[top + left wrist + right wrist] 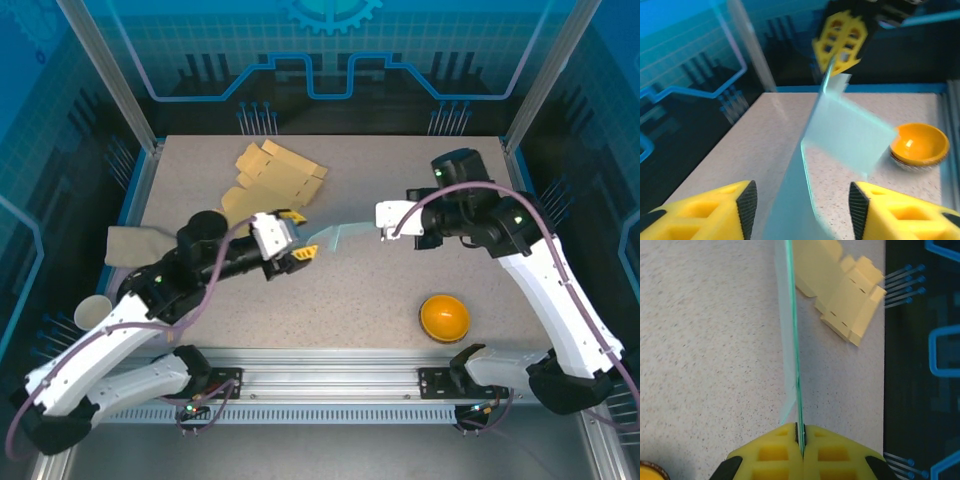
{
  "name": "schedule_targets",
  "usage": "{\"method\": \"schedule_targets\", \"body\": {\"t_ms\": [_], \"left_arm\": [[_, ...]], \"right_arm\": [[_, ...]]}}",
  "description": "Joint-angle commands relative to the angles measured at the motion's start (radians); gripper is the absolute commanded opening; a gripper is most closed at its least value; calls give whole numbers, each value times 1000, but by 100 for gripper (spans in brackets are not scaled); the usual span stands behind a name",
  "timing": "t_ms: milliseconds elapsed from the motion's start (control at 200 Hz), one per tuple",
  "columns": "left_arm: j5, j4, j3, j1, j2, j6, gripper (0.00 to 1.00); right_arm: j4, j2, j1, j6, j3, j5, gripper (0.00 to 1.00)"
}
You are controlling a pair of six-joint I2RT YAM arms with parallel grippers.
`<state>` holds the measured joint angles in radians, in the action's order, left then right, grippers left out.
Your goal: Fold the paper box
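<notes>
**Q:** Right, first entry: the left claw (299, 237)?

**A:** Yellow fingers with black pads, standing apart, nothing gripped. In its wrist camera the teal sheet (850, 135) runs up through the gap between the pads and touches neither, as far as that view shows.

**Q:** Entry two, the right claw (800, 442)?

**A:** Closed tight, with the yellow fingertips pinching that sheet's thin edge. The sheet stands edge-on to its wrist camera.

**Q:** The sheet itself: condition and place?

**A:** Pale teal and translucent. It is held up off the bench (350, 300) around the middle and spans between the two claws. One end is in the right claw and the other lies inside the open left one. One panel bends out sideways along a crease.

**Q:** And the cardboard?

**A:** Tan box blank (272, 178): flat and unfolded, with tabs and dashed crease lines showing. It lies on the bench at the far side, left of centre, just beyond the left claw. Neither claw touches it.

**Q:** Sundries?

**A:** Orange bowl (444, 316): upright, on the near right of the bench, well apart from the sheet and the blank. Dull brown flat piece (130, 245): at the left edge, partly under the left arm
</notes>
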<state>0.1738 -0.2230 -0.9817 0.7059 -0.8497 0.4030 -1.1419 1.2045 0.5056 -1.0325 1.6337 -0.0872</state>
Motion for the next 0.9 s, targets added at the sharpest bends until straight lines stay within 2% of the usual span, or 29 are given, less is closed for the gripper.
{"method": "schedule_targets", "body": {"t_ms": [0,115,220,415,585,785,895], "left_arm": [[-73,62,71,-103,96,-149,57],[-59,66,106,-227,153,-232,61],[-23,-7,77,-295,96,-217,61],[41,-8,63,-326,5,-78,59],[162,-32,26,-330,-6,-6,60],[151,-76,31,-331,52,38,60],[215,-107,32,-331,54,39,60]], "right_arm": [[102,-67,-93,125,-48,-131,0],[143,-89,-152,138,-90,-184,0],[139,-94,-164,112,-95,-268,0],[84,-97,-175,16,-108,-408,0],[80,-111,-175,-16,-136,-430,0],[93,-119,-174,-32,-168,-397,0],[85,-109,-176,-34,-153,-440,0]]}}
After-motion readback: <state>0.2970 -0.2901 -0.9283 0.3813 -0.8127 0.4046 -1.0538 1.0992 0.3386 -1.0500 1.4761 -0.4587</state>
